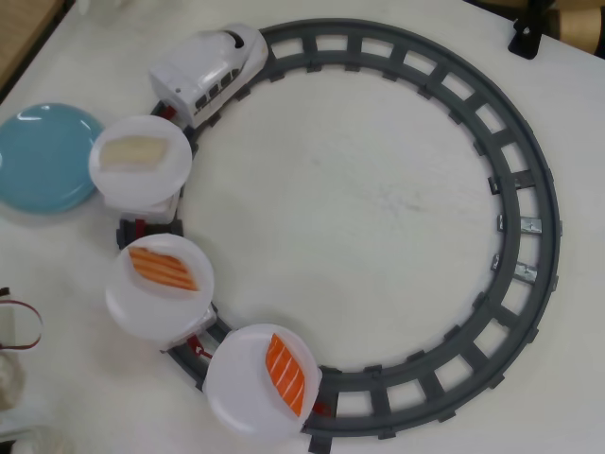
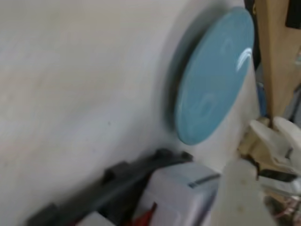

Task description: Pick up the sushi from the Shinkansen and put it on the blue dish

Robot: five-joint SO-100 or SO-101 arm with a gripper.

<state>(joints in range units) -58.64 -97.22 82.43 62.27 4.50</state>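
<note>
The white Shinkansen (image 1: 206, 71) stands on the grey ring track at the top left of the overhead view, pulling three cars topped with round white plates. The bright orange-red sushi (image 1: 286, 372) with white stripes lies on the last plate (image 1: 248, 402) at the bottom. The blue dish (image 1: 43, 156) sits empty on the table left of the train; it also shows tilted in the wrist view (image 2: 214, 80). My gripper shows partly at the left edge of the overhead view. In the wrist view only a blurred pale part of the gripper (image 2: 242, 197) shows at the lower right, and its jaws cannot be read.
A cream slab (image 1: 139, 151) lies on the first plate and a duller orange slab (image 1: 163, 268) on the middle one. The grey track (image 1: 529, 189) rings the table; a piece of it (image 2: 117, 181) and a white car (image 2: 178, 188) show in the wrist view. Pale objects (image 1: 14, 378) sit at the left edge.
</note>
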